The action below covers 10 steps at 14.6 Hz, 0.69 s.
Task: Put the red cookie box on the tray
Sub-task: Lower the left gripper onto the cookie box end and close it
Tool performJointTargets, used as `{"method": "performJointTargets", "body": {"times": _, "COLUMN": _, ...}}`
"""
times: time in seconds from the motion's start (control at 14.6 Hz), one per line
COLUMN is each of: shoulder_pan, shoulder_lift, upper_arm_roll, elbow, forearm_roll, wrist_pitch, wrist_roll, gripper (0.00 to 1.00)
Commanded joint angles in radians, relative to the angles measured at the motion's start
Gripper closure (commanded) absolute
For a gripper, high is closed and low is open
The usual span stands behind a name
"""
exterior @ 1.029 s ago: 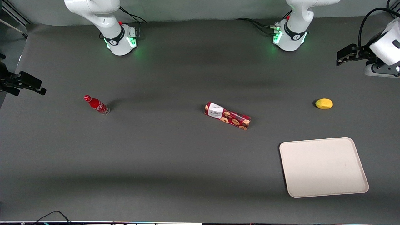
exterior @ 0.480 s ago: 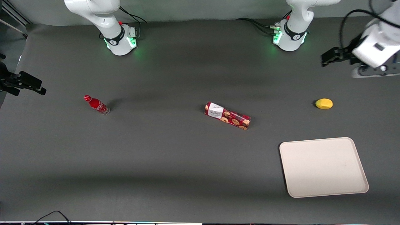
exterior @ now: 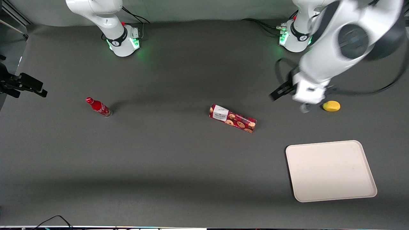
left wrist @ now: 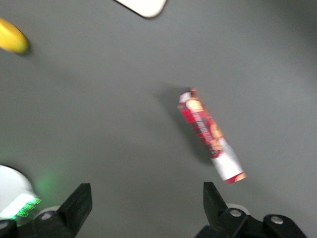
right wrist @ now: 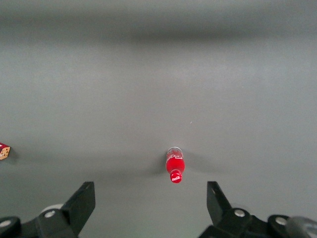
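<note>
In the front view we see the red cookie box (exterior: 232, 118) lying mid-frame on the table (exterior: 179, 159), the tray (exterior: 330, 171) at lower right, and the gripper (exterior: 289, 99) raised near the lemon (exterior: 331, 106). The left wrist view adds what the front one lacks — fingers (left wrist: 79, 203) spread wide, holding nothing, well apart from the box (left wrist: 210, 134).

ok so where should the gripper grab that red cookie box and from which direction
Probably mid-length, from straight above. The red cookie box lies flat and alone on the table, long and narrow, so the fingers should close across its short width, turned square to its slanted long axis. The gripper, open, hangs above the table near the yellow fruit.
</note>
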Motion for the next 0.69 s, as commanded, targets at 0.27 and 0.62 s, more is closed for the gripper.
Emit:
{"method": "performJointTargets", "body": {"times": 0.27, "shoulder_pan": -0.022, "shoulder_lift": 0.336, "upper_arm_roll": -0.156, "elbow": -0.059, "forearm_roll": 0.190, "wrist_pitch": 0.391, "wrist_roll": -0.625, "gripper": 0.00}}
{"method": "performJointTargets", "body": {"times": 0.62, "shoulder_pan": -0.054, "shoulder_lift": 0.454, "upper_arm_roll": -0.163, "elbow": -0.134, "forearm_roll": 0.336, "wrist_pitch": 0.531, "wrist_roll": -0.763, "gripper": 0.00}}
